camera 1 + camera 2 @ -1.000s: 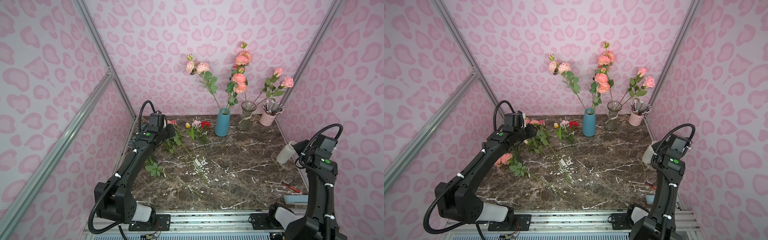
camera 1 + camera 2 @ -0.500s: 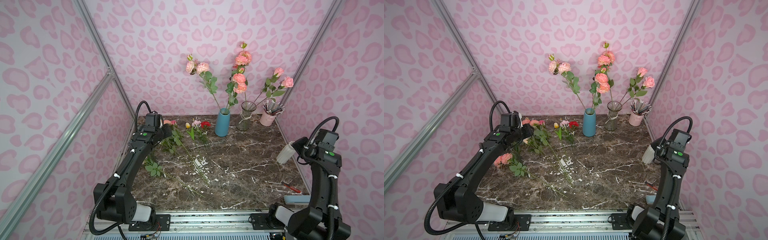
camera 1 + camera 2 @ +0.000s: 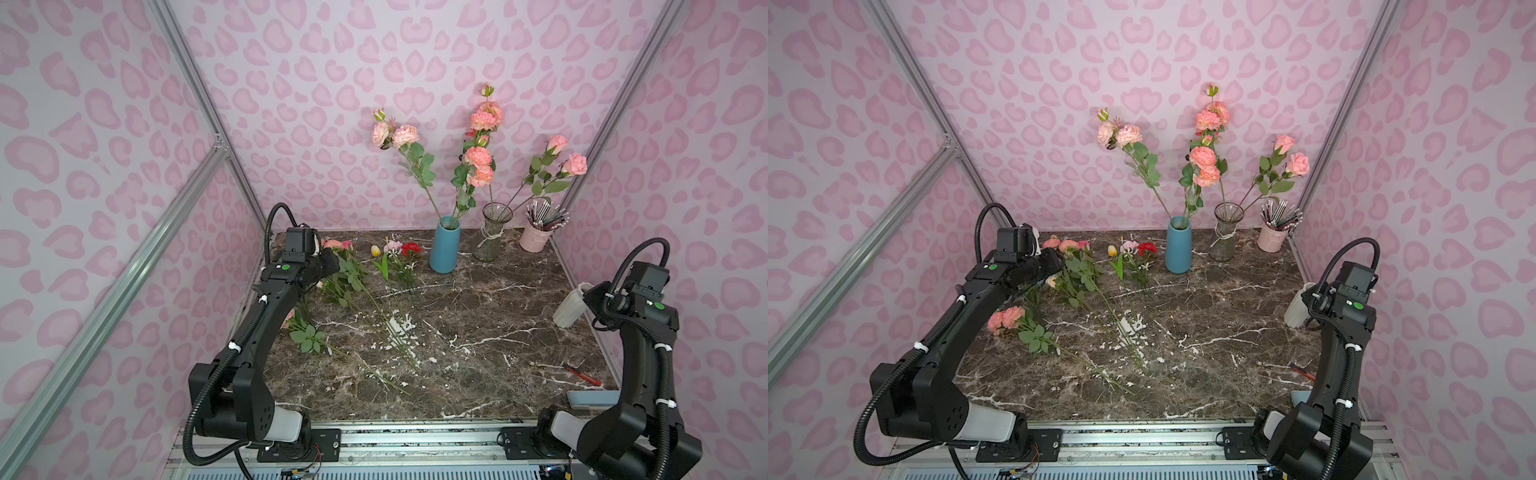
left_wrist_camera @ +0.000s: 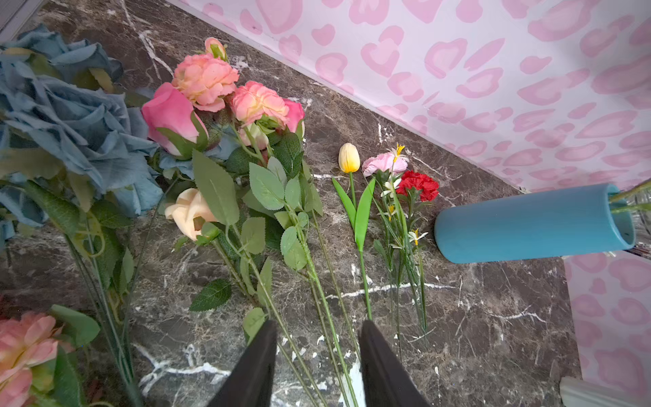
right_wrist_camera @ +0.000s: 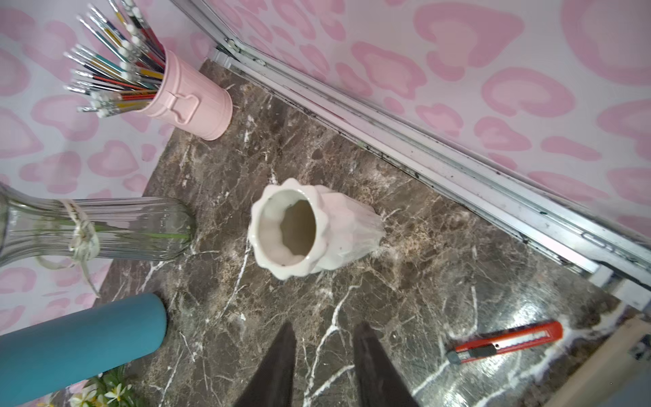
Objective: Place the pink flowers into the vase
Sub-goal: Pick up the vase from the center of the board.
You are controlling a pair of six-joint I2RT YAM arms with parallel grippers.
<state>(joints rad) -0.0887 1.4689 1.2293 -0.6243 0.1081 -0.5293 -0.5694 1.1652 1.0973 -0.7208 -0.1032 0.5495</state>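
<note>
Several pink flowers point(image 4: 208, 95) lie on the marble table point(image 3: 478, 332) at the back left, stems toward the front; they show in both top views point(image 3: 336, 245) point(image 3: 1065, 245). One more pink bloom point(image 3: 1007, 318) lies nearer the front left. My left gripper point(image 4: 318, 324) hovers open over their green stems point(image 4: 317, 299), gripping nothing. An empty white ribbed vase point(image 5: 303, 229) point(image 3: 571, 309) stands at the right edge. My right gripper point(image 5: 326, 327) is open and empty just short of it. A blue vase point(image 3: 444, 245) and a glass vase point(image 3: 490, 232) at the back hold upright pink flowers point(image 3: 478, 158).
A dusty-blue bunch point(image 4: 63, 119), a cream rose point(image 4: 190, 211), a yellow tulip point(image 4: 348, 158) and a red carnation point(image 4: 419, 183) lie among the stems. A pink pen cup point(image 5: 190, 102) stands back right. A red box cutter point(image 5: 507, 340) lies near the right wall.
My left wrist has shifted a little toward the back left corner over the lying flowers. My right wrist has dipped slightly beside the white vase.
</note>
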